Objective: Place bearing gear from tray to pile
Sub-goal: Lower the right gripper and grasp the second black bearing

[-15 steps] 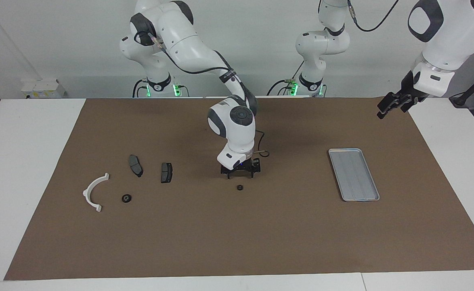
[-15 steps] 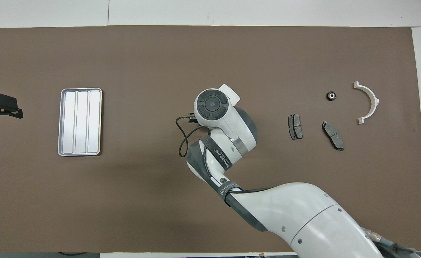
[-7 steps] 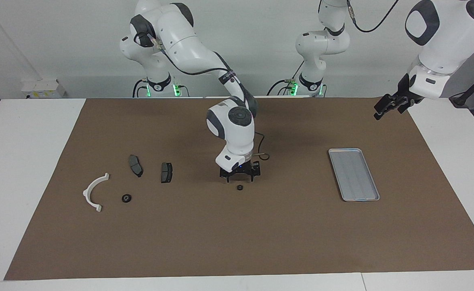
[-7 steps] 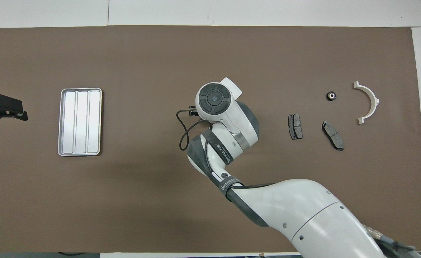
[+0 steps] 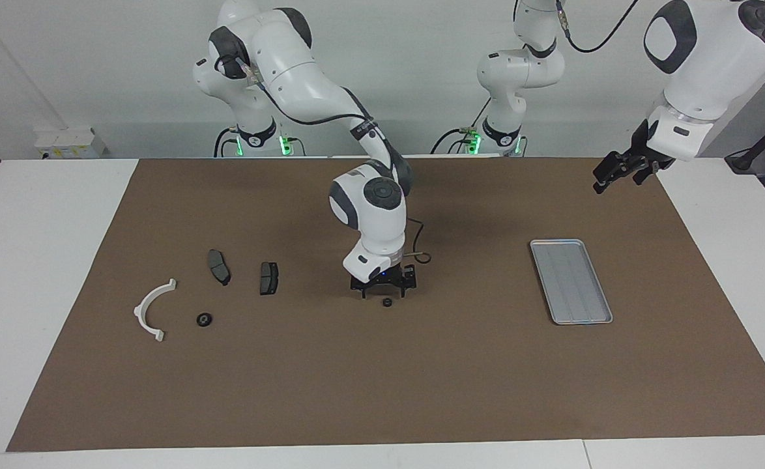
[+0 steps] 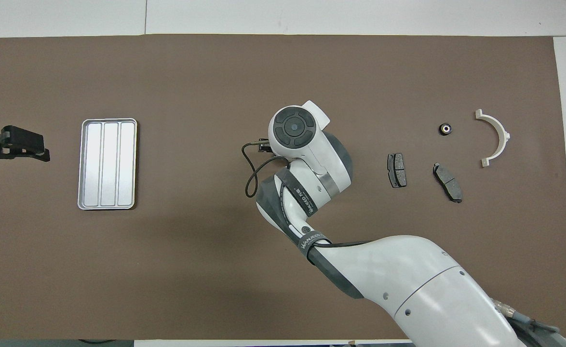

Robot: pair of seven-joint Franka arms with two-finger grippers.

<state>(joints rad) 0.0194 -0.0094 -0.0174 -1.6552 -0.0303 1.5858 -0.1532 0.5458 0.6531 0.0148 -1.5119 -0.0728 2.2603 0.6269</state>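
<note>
Right gripper (image 5: 383, 292) pointed straight down, low over mid-table, its wrist bent vertical beneath the extended right arm. Left gripper (image 5: 610, 174) hung raised at the left arm's end of the table, angled downward.

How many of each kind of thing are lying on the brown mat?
Small black round bearing gears: 2
Dark grey brake-pad-like plates: 2
White half-ring plastic piece: 1
Flat silver-grey metal tray: 1
Total: 6
</note>
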